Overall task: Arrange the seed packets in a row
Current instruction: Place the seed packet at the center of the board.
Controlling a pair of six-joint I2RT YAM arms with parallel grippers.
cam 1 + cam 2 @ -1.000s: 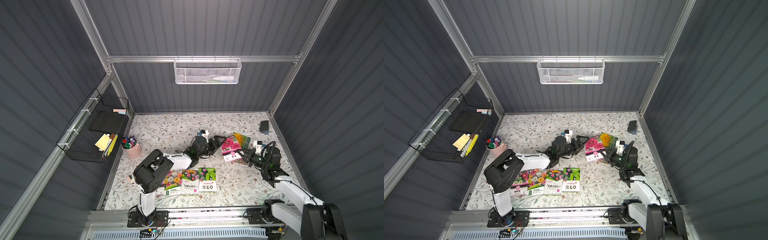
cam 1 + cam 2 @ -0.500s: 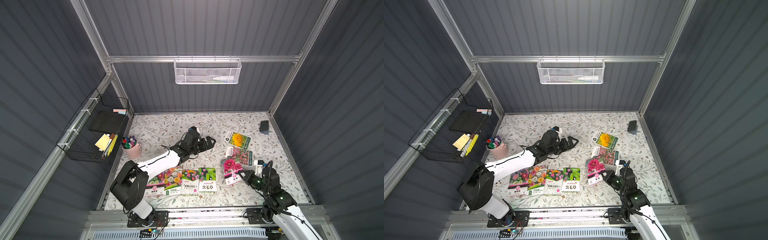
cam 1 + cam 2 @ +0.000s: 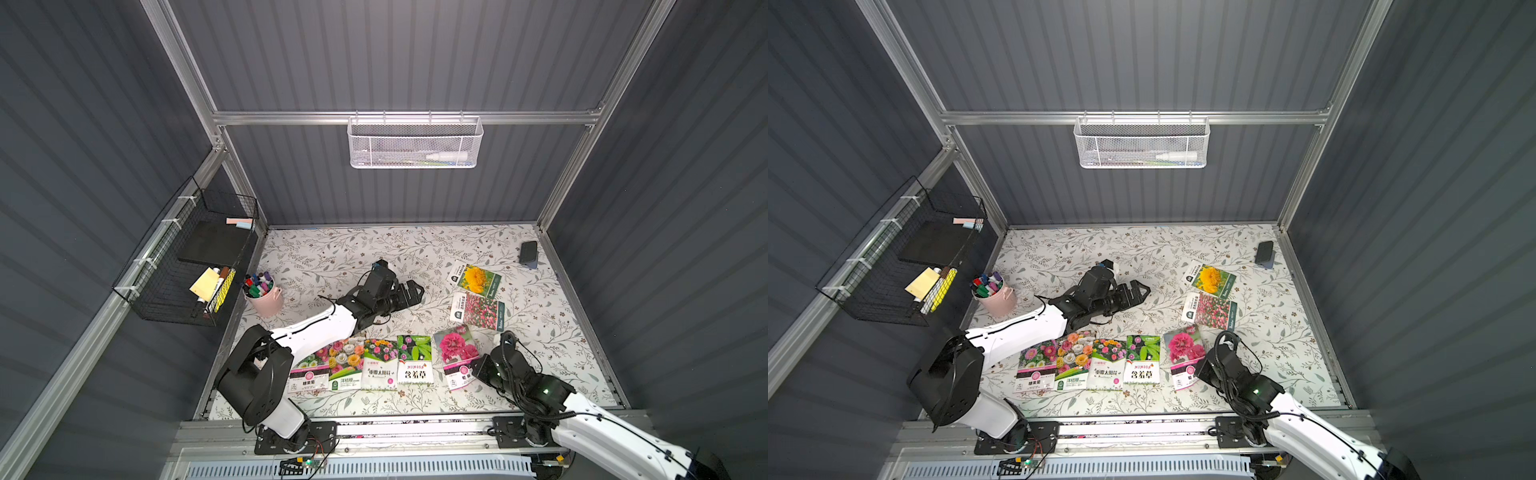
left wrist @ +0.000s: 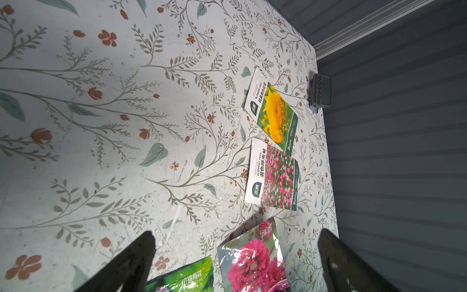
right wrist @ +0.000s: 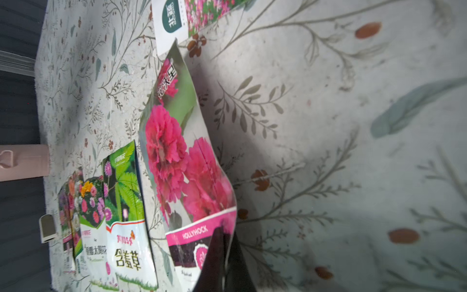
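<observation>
Several seed packets [image 3: 380, 365] lie side by side in a row near the front edge, seen in both top views [image 3: 1109, 364]. At the row's right end a pink hollyhock packet [image 3: 454, 353] [image 5: 182, 161] sits tilted, one side lifted off the table. My right gripper [image 3: 475, 371] [image 5: 225, 231] is shut on its lower right corner. Further back on the right lie a yellow-flower packet [image 3: 476, 279] [image 4: 274, 113] and a pink-field packet [image 3: 478, 311] [image 4: 276, 177]. My left gripper [image 3: 415, 291] [image 4: 236, 237] hovers open over the middle of the table, holding nothing.
A pink cup of markers [image 3: 264, 296] stands at the left edge. A small dark block [image 3: 528, 252] lies in the back right corner. A black wire basket [image 3: 195, 266] hangs on the left wall and a white mesh basket [image 3: 415, 143] on the back wall.
My right gripper has carried the pink hollyhock packet from the back right group forward to the row's right end. My left arm has lowered its elbow; its gripper stays open.
</observation>
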